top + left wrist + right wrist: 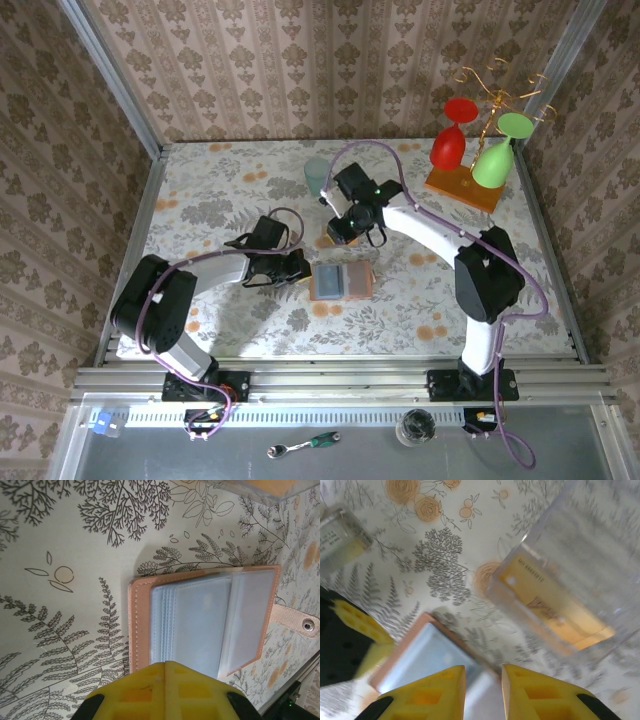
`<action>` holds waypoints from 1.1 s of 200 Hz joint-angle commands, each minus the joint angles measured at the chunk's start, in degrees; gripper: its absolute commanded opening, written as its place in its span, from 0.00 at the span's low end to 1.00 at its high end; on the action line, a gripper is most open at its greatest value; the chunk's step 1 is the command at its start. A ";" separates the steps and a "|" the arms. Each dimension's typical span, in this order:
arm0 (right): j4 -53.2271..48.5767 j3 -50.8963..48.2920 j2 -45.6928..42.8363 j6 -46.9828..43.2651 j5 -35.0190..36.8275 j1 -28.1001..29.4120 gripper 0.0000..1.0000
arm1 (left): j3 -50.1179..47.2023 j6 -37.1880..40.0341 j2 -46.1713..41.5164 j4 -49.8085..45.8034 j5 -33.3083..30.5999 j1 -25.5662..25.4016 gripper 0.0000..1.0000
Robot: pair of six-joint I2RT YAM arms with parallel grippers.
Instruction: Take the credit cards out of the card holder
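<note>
Left wrist view: your left gripper (165, 669) has its two yellow fingers pressed together with no gap between them. Their tips lie over the near edge of the card holder (200, 617); whether they pinch that edge or only rest on it cannot be told. The card holder lies open and flat on the flowered table (75, 545) just beyond the fingertips, with its clear plastic sleeves (197, 622) facing up inside a tan leather border. Its snap strap (300, 624) sticks out to the right of the fingers

Right wrist view: your right gripper (483, 670) has its fingers standing a little apart, with nothing between them. A corner of the card holder shows just beyond the fingertips and to their left. Beyond the fingers and to their right, a clear plastic box (580, 545) stands on the table, and an orange-tan credit card (560, 617) lies inside it. Left of your fingers, a yellow finger of the left gripper sits at the card holder's edge

Top external view: the left fingers meet the card holder's left side, and the right fingers hover just past its far edge. Well beyond both pairs of fingers stand a teal cup (317, 178) and a glass rack (462, 188) with one red glass (449, 140) and one green glass (495, 160)
</note>
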 commanded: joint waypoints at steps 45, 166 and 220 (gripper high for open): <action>5.03 -7.37 -4.27 31.40 -3.02 1.56 0.23 | -0.06 0.36 0.44 0.96 1.18 -0.18 0.01; 11.86 -16.45 -4.16 36.62 -9.69 2.26 0.32 | -1.51 -0.64 2.60 2.72 1.77 -0.91 0.00; 11.72 -17.12 -3.00 36.90 -10.63 2.53 0.35 | -0.88 -0.46 4.14 2.50 2.39 -0.99 0.00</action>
